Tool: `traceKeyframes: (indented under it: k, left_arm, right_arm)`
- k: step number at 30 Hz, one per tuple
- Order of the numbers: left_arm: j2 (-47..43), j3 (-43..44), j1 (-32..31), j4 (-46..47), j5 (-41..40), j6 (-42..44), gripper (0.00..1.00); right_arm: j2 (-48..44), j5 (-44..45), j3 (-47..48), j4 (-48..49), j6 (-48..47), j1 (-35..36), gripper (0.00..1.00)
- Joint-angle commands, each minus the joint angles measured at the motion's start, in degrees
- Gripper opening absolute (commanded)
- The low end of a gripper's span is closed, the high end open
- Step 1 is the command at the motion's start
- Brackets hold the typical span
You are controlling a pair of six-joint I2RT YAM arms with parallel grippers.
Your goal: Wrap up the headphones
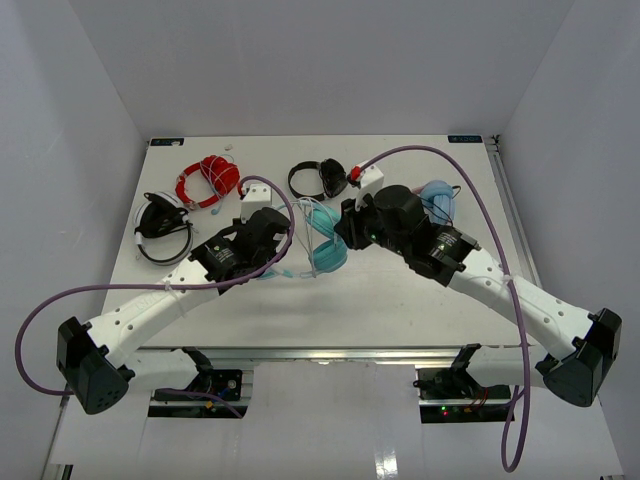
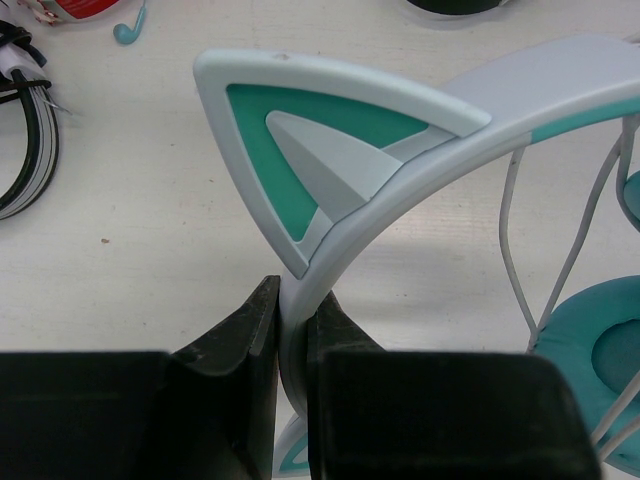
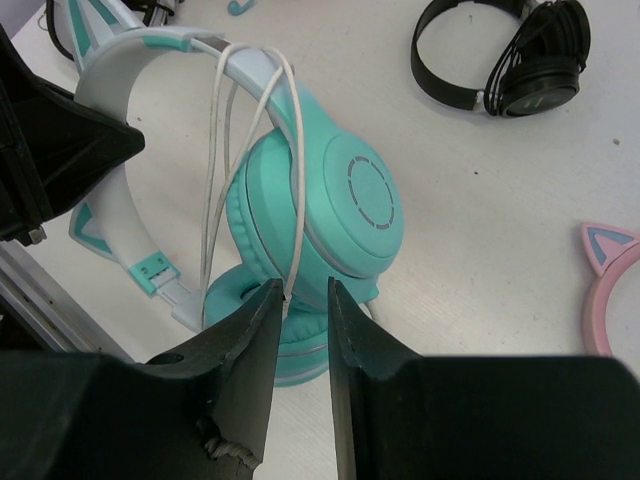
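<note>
The teal headphones (image 1: pixel 325 245) lie mid-table, cups stacked, with the white-and-teal headband (image 2: pixel 420 150) and its cat ear standing up to the left. My left gripper (image 1: pixel 284 250) is shut on the headband, pinched between both fingers (image 2: pixel 295 320). The thin white cable (image 3: pixel 215 150) hangs in several loops over the headband and down past the cups (image 3: pixel 340 200). My right gripper (image 1: pixel 342 228) hovers just over the cups, jaws a narrow gap apart (image 3: pixel 300 295). One cable strand touches the inner edge of its left finger (image 3: pixel 262 320).
Red headphones (image 1: pixel 205 180) and black-and-white headphones (image 1: pixel 160 225) lie at the back left. Black headphones (image 1: pixel 320 178) sit behind the teal pair, also in the right wrist view (image 3: pixel 510 60). Pink-banded light-blue headphones (image 1: pixel 438 198) lie to the right.
</note>
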Motion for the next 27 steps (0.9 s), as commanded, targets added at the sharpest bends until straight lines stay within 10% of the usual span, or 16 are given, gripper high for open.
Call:
traceKeyframes:
  k: [1, 27]
  left_arm:
    - [-2.25, 0.38, 0.05, 4.21, -0.26, -1.56, 0.0]
    - [-1.14, 0.8, 0.12, 4.57, 0.27, -2.63, 0.0]
  right_arm:
    - [-0.46, 0.78, -1.06, 0.62, 1.26, 0.35, 0.31]
    - [0.3, 2.08, -3.37, 3.37, 2.51, 2.13, 0.27]
